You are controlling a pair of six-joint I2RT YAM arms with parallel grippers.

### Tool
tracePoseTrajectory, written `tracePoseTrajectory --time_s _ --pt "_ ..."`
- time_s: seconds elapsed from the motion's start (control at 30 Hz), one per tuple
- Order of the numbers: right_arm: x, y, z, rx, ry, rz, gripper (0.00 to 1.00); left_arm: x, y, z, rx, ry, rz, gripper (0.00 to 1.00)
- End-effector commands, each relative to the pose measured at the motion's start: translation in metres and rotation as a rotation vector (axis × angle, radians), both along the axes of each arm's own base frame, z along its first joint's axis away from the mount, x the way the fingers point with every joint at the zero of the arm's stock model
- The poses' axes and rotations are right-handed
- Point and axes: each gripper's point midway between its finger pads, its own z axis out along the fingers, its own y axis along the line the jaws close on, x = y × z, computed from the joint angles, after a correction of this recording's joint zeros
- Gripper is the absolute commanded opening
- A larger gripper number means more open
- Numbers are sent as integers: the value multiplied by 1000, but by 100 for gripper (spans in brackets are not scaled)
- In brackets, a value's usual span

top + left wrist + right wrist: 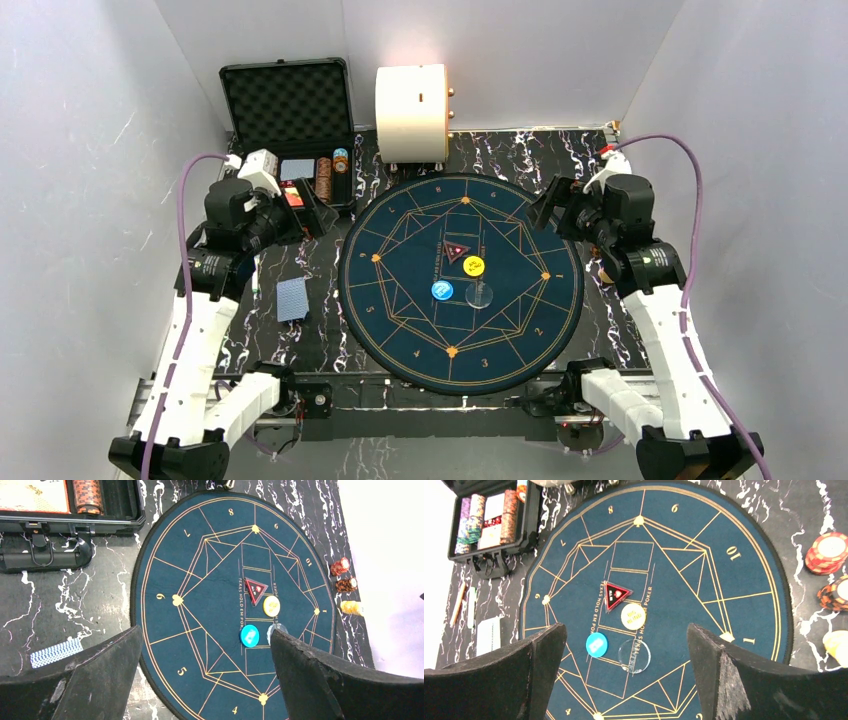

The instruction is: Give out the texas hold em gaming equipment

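Observation:
On the round dark blue mat [400, 300] lie a red triangular marker [456, 250], a yellow button [474, 265], a blue button [441, 290] and a clear disc [479, 295]. A blue-backed deck of cards [291, 298] rests on the table left of the mat. Rows of poker chips [323, 178] sit in the case. Three short chip stacks [826, 552] stand right of the mat. My left gripper [204, 630] hovers open by the case, above the mat's left side. My right gripper [625, 626] hangs open and holds nothing, over the mat's right rim.
The black foam-lined case [290, 110] stands open at the back left. A big cream cylinder [411, 112] stands behind the mat. White walls close in the table on three sides. A pencil-like stick [459, 602] lies left of the deck.

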Motion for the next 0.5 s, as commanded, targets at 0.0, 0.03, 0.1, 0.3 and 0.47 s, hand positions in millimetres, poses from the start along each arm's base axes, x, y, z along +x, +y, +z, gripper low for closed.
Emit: tracePoseTrajectory --time_s 0.0,0.03,0.1,0.3,0.47 --pt "5 -8 46 -18 -142 -21 98 -8 5 25 2 -62 11 98" --pt "3 0 46 -4 -142 21 98 -9 6 26 -1 -65 14 98" --pt "4 8 42 20 -137 64 98 -10 6 26 -6 -64 20 98" --pt "17 45 2 5 1 188 98 -18 5 14 -16 -20 16 98" --pt "11 110 -47 -148 131 311 98 -25 7 7 -7 2 22 98"
